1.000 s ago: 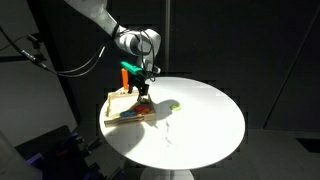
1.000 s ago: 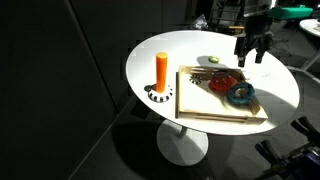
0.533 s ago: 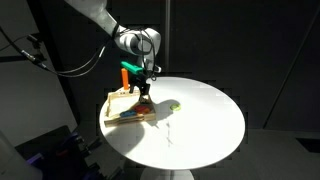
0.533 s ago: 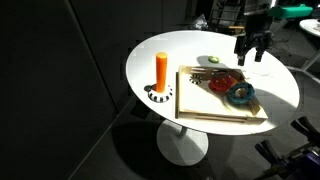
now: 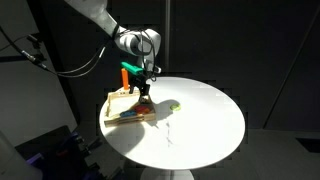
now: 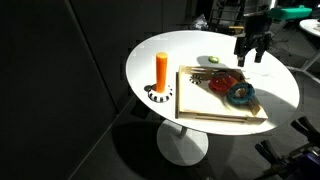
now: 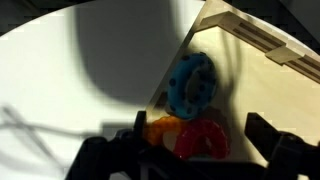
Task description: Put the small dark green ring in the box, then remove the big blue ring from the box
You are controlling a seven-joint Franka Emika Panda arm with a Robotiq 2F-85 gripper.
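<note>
The box (image 6: 205, 105) is a shallow wooden tray on the round white table. The big blue ring (image 6: 241, 94) lies in it beside a red ring (image 6: 224, 81). In the wrist view the blue ring (image 7: 190, 82) lies inside the box (image 7: 265, 85), with the red ring (image 7: 203, 140) and an orange ring (image 7: 160, 128) below it. My gripper (image 6: 252, 52) hangs open and empty above the box's far end, and it also shows in an exterior view (image 5: 145, 90) and the wrist view (image 7: 200, 150). A small dark shape (image 6: 197, 73) by the box edge may be the small dark green ring; too small to tell.
A paler yellow-green ring (image 6: 210, 62) lies on the table beyond the box, and it also shows in an exterior view (image 5: 172, 104). An orange cylinder (image 6: 161, 70) stands upright on a patterned base near the box. The round table's edge (image 6: 140, 95) is close by.
</note>
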